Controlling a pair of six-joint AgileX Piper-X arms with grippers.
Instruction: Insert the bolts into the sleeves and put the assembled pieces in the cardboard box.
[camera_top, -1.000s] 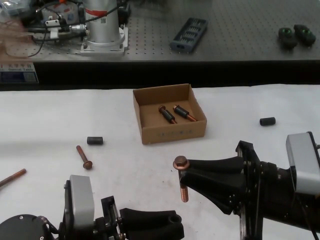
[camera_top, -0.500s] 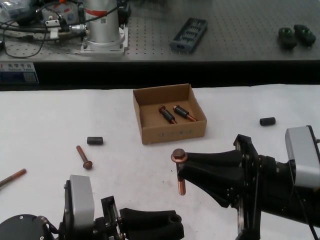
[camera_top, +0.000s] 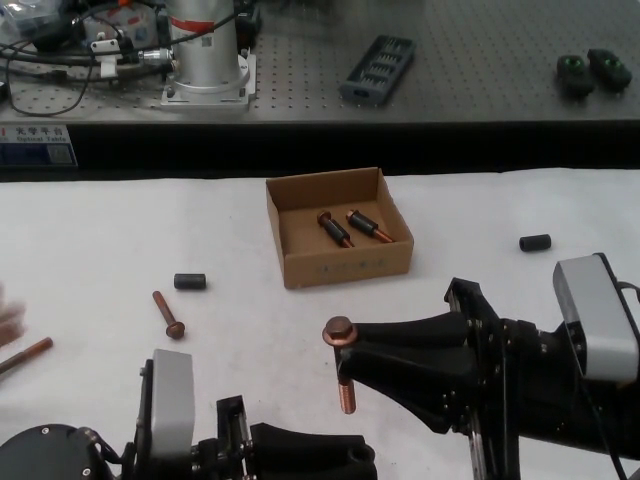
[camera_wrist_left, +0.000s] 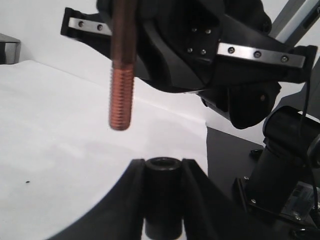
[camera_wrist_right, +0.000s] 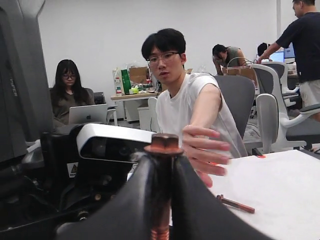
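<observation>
Two assembled pieces (camera_top: 350, 227) lie in the brown cardboard box (camera_top: 350, 266), far centre; near, the right gripper (camera_top: 358, 345) clamps a copper threaded bolt (camera_top: 345, 378) above, not yet in, the black cylindrical sleeve (camera_wrist_left: 162, 200) clamped in the left gripper (camera_wrist_left: 162, 172); loose bolts (camera_top: 168, 315) and sleeves (camera_top: 189, 282) lie unassembled.

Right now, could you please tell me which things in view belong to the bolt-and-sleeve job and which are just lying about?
Job: bolt in right gripper; sleeve in left gripper; cardboard box with two assembled pieces; loose bolt; two loose sleeves.
Lying about: blue rack; two dark knobs; metal post.
</observation>
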